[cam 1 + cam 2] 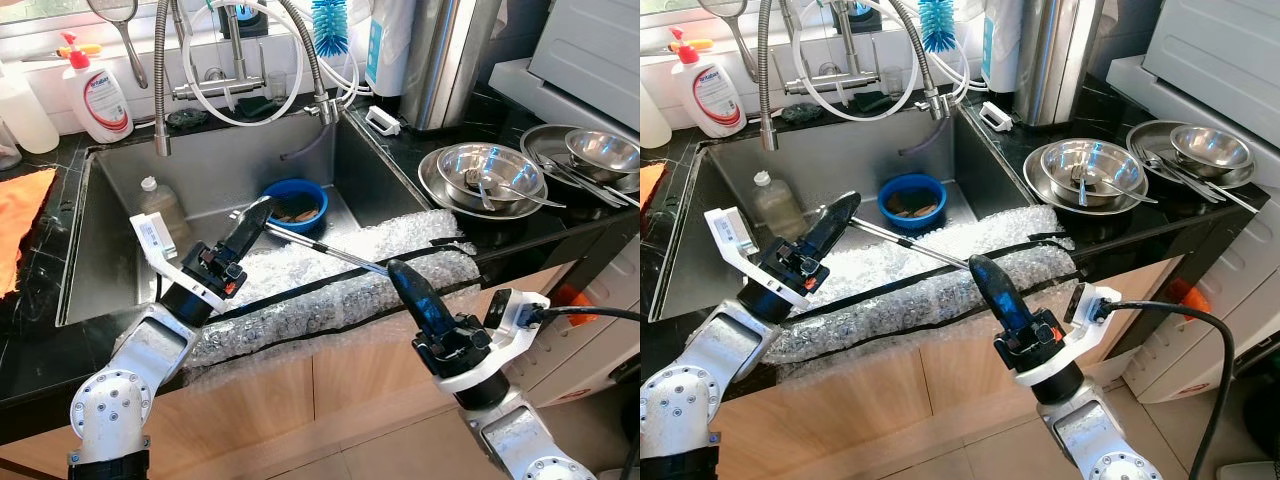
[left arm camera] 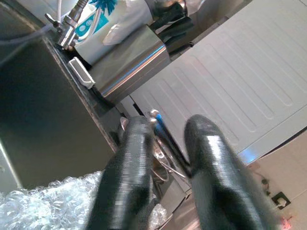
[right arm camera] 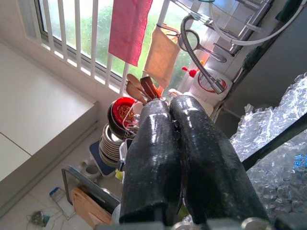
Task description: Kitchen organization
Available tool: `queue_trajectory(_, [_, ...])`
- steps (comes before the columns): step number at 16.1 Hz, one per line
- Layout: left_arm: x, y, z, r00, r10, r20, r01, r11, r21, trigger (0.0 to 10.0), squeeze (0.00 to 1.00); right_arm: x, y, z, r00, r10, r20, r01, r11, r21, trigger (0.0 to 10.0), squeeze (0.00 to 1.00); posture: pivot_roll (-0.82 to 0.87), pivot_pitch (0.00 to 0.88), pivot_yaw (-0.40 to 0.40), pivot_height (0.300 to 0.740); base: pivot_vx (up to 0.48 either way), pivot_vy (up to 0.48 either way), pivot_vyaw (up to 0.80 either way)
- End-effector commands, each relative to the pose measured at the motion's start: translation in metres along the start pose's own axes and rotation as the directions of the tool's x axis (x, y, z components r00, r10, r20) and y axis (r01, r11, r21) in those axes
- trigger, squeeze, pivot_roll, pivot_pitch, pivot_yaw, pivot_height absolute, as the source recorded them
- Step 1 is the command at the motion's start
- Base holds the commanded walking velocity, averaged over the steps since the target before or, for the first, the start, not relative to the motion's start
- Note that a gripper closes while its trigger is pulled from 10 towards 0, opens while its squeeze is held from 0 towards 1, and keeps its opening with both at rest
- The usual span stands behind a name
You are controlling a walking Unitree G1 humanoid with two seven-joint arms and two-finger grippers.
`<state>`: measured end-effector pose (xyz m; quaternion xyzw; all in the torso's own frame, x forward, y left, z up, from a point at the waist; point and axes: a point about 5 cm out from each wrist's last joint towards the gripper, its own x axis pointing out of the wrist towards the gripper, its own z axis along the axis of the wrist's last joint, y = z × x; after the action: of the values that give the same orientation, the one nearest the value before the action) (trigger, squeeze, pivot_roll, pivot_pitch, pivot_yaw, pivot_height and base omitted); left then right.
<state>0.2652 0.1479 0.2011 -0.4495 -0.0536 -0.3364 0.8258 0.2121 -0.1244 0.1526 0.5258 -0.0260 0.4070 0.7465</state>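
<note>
My left gripper (image 1: 258,212) hovers over the steel sink (image 1: 110,210), open around a long thin metal utensil handle (image 1: 320,248). The handle slants out across the bubble wrap (image 1: 330,290) draped over the sink's front edge, raised above it. In the left wrist view the handle (image 2: 165,141) runs between the two black fingers (image 2: 132,158). My right gripper (image 1: 400,272) is shut on the handle's end in front of the counter. A blue bowl (image 1: 320,195) with brownish scraps sits on the sink floor beyond the left gripper.
A clear plastic bottle (image 1: 160,205) stands in the sink at left. Stacked steel bowls (image 1: 480,170) and more steel dishes (image 1: 600,150) sit on the black counter at right. A soap bottle (image 1: 95,100), faucet hoses (image 1: 165,80) and an orange cloth (image 1: 20,220) lie behind and left.
</note>
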Motion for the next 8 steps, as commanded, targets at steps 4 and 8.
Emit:
queue_trajectory(4, [0.001, 0.0016, 0.0057, 0.999, 0.011, 0.052, -0.008, 0.998, -0.054, 0.0, 0.0, -0.0005, 0.0001, -0.0011, 1.0, 0.006, -0.012, -0.006, 1.0, -0.002, 10.0, 0.0, -0.08, 0.034, 0.018, 0.74, 0.0, 0.0, 0.0])
queue_trajectory(8, [-0.0007, 0.0018, 0.0041, 0.999, 0.019, 0.05, -0.015, 0.997, -0.069, 0.0, 0.0, -0.0001, 0.0, -0.0008, 1.0, 0.011, -0.01, -0.011, 1.0, -0.008, 10.0, 0.0, -0.08, 0.034, 0.02, 0.74, 0.0, 0.0, 0.0])
